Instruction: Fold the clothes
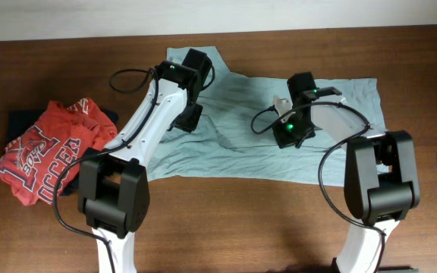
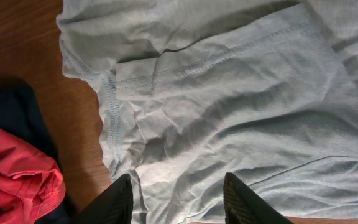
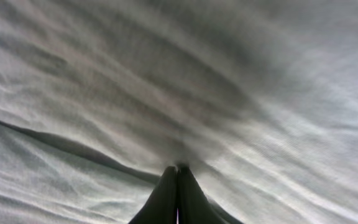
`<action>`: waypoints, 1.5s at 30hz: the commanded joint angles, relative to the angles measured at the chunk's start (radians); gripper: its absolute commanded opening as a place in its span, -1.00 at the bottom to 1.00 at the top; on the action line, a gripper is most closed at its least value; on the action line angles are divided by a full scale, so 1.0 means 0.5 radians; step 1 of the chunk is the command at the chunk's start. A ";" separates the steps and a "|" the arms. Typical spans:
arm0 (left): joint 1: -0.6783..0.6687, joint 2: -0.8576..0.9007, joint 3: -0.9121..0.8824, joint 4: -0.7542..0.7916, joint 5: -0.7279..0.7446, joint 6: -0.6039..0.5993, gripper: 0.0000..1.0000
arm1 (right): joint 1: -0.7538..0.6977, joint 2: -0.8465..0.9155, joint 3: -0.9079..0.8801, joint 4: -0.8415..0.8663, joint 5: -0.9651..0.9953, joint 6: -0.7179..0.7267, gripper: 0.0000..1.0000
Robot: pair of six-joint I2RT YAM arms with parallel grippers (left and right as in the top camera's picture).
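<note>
- Table [image 1: 279,227]: dark wood, and the T-shirt and the navy garment lie straight on it.
- T-shirt [image 1: 241,148]: pale grey-teal and plain, spread mostly flat across the middle of the table. It is wrinkled, with one flap sticking out at the far edge. The left wrist view [image 2: 229,93] shows a stitched hem lying over the body and a seamed edge at the bare wood. The right wrist view [image 3: 166,74] is filled with its cloth, with a long crease running in from the left.
- Red shirt [image 1: 44,152]: crumpled heap with white lettering at the table's left end, near the T-shirt but not touching it. Its edge shows in the left wrist view [image 2: 11,177].
- Dark navy garment [image 1: 21,120]: under and behind the red shirt, mostly covered [image 2: 11,106].
- Left gripper [image 2: 178,190]: released, fingers spread apart with nothing between them. It sits over the T-shirt's left edge [image 1: 188,119].
- Right gripper [image 3: 178,177]: clenched, fingertips pressed together and down on the T-shirt's right half. Can't tell if any cloth is pinched between them.
</note>
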 commanded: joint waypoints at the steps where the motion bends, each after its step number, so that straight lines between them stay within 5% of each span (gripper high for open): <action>1: 0.002 0.018 0.047 0.007 -0.024 0.031 -0.06 | 0.003 0.031 0.153 -0.085 0.072 0.034 -0.92; 13: 0.002 0.018 0.047 0.014 -0.060 0.031 -0.06 | 0.032 -0.001 0.277 -0.703 -0.244 -0.148 -0.92; 38: 0.002 0.018 0.047 0.013 -0.060 0.031 -0.05 | 0.122 0.048 0.024 0.009 -0.219 -0.073 -0.92; 45: 0.002 0.018 0.047 0.006 -0.061 0.032 -0.05 | 0.122 0.043 0.178 -0.204 -0.143 -0.036 -0.92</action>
